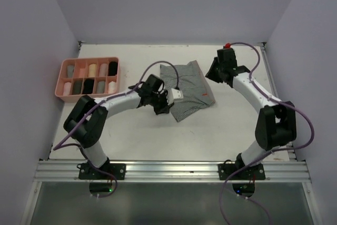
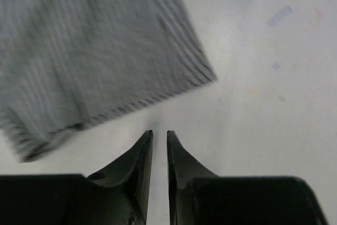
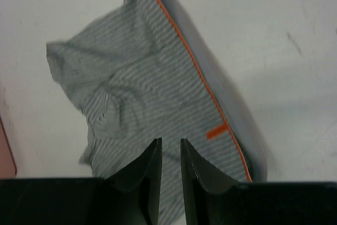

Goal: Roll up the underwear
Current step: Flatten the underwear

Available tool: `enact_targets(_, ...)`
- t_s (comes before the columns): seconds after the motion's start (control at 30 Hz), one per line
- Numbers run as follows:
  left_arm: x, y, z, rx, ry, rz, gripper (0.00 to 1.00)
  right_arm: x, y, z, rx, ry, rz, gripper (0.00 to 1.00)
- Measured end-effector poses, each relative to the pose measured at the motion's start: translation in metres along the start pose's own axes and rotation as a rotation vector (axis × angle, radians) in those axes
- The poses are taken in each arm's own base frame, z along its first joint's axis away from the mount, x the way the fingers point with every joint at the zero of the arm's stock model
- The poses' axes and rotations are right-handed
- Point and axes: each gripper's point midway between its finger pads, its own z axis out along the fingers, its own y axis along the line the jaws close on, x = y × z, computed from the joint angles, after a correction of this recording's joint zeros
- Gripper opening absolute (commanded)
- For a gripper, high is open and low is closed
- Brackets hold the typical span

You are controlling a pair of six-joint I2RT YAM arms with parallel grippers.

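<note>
Not yet rolled: grey striped fabric underwear [image 1: 187,90] lying rumpled, spread on the white tabletop [image 1: 221,135]. Left fingers [image 2: 139,162] and right fingers [image 3: 150,169] narrowly parted, grasping nothing. Flattening, rolling remaining.

No text, brand, number or sign can be read in any of the views. A small orange tab [image 3: 217,132] is seen on the grey striped underwear [image 3: 147,93], right of centre in the lower part of the right wrist view, but no lettering can be made out on it.
</note>
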Motion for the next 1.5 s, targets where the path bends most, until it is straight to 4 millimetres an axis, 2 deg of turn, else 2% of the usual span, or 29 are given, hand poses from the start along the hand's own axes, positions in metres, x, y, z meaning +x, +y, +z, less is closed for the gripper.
enact_targets(0.07,-0.027,0.045,-0.013,-0.096,-0.066,-0.048,0.22,0.020,-0.006,-0.019,-0.023,0.022,0.026,0.24)
enact_targets(0.13,-0.061,0.102,-0.022,-0.203,-0.126,-0.059,0.22,0.041,-0.012,-0.034,-0.038,0.046,0.052,0.28)
enact_targets(0.2,-0.089,0.157,-0.023,-0.297,-0.178,-0.044,0.21,0.062,-0.022,-0.044,-0.032,0.074,0.069,0.36)
enact_targets(0.27,-0.098,0.192,-0.013,-0.343,-0.190,-0.042,0.19,0.080,-0.032,-0.049,-0.020,0.099,0.080,0.41)
enact_targets(0.33,-0.089,0.209,0.004,-0.355,-0.165,-0.051,0.17,0.092,-0.042,-0.052,-0.002,0.123,0.082,0.45)
enact_targets(0.37,-0.077,0.212,0.016,-0.351,-0.137,-0.067,0.16,0.098,-0.046,-0.053,0.011,0.138,0.082,0.46)
enact_targets(0.43,-0.048,0.207,0.037,-0.321,-0.065,-0.105,0.15,0.104,-0.052,-0.057,0.027,0.156,0.079,0.47)
enact_targets(0.47,-0.042,0.205,0.042,-0.308,-0.061,-0.104,0.14,0.105,-0.053,-0.059,0.032,0.158,0.079,0.47)
enact_targets(0.57,-0.033,0.195,0.035,-0.318,-0.041,-0.120,0.09,0.106,-0.058,-0.066,0.049,0.157,0.080,0.45)
enact_targets(0.63,-0.023,0.176,0.028,-0.305,-0.027,-0.143,0.06,0.109,-0.062,-0.071,0.058,0.155,0.086,0.44)
enact_targets(0.67,-0.017,0.163,0.025,-0.291,-0.016,-0.164,0.02,0.112,-0.066,-0.073,0.067,0.155,0.089,0.43)
enact_targets(0.77,-0.005,0.111,0.020,-0.221,0.006,-0.228,0.00,0.123,-0.077,-0.078,0.094,0.169,0.102,0.45)
enact_targets(0.8,-0.005,0.095,0.020,-0.200,0.008,-0.243,0.03,0.128,-0.081,-0.079,0.102,0.177,0.105,0.45)
enact_targets(0.83,-0.008,0.071,0.024,-0.161,0.012,-0.265,0.12,0.131,-0.084,-0.080,0.107,0.181,0.105,0.45)
enact_targets(0.9,-0.021,0.018,0.034,-0.048,0.012,-0.297,0.24,0.136,-0.090,-0.082,0.118,0.189,0.105,0.46)
enact_targets(0.93,-0.030,-0.007,0.039,0.012,0.005,-0.305,0.33,0.137,-0.091,-0.083,0.122,0.188,0.100,0.46)
enact_targets(0.97,-0.041,-0.031,0.042,0.069,-0.005,-0.313,0.35,0.136,-0.093,-0.083,0.126,0.183,0.092,0.47)
enact_targets(1.0,-0.051,-0.048,0.040,0.109,-0.020,-0.315,0.37,0.134,-0.094,-0.083,0.131,0.173,0.083,0.47)
enact_targets(1.03,-0.061,-0.056,0.035,0.129,-0.042,-0.321,0.39,0.132,-0.096,-0.083,0.137,0.164,0.071,0.47)
enact_targets(1.07,-0.072,-0.058,0.024,0.130,-0.074,-0.328,0.40,0.129,-0.100,-0.083,0.147,0.152,0.059,0.47)
enact_targets(1.13,-0.094,-0.043,-0.005,0.095,-0.166,-0.348,0.45,0.120,-0.109,-0.083,0.166,0.132,0.045,0.47)
enact_targets(1.2,-0.112,-0.012,-0.037,0.032,-0.255,-0.365,0.46,0.105,-0.122,-0.083,0.192,0.109,0.045,0.47)
enact_targets(1.3,-0.130,0.059,-0.087,-0.086,-0.367,-0.380,0.46,0.079,-0.139,-0.079,0.227,0.083,0.037,0.50)
enact_targets(1.37,-0.128,0.086,-0.102,-0.106,-0.395,-0.387,0.45,0.065,-0.146,-0.070,0.233,0.096,0.004,0.51)
enact_targets(1.4,-0.114,0.104,-0.110,-0.122,-0.400,-0.422,0.45,0.062,-0.145,-0.063,0.218,0.120,-0.019,0.51)
enact_targets(1.43,-0.097,0.112,-0.110,-0.109,-0.389,-0.461,0.44,0.062,-0.141,-0.056,0.191,0.153,-0.041,0.51)
enact_targets(1.5,-0.066,0.111,-0.102,-0.073,-0.352,-0.544,0.45,0.064,-0.128,-0.039,0.114,0.221,-0.078,0.51)
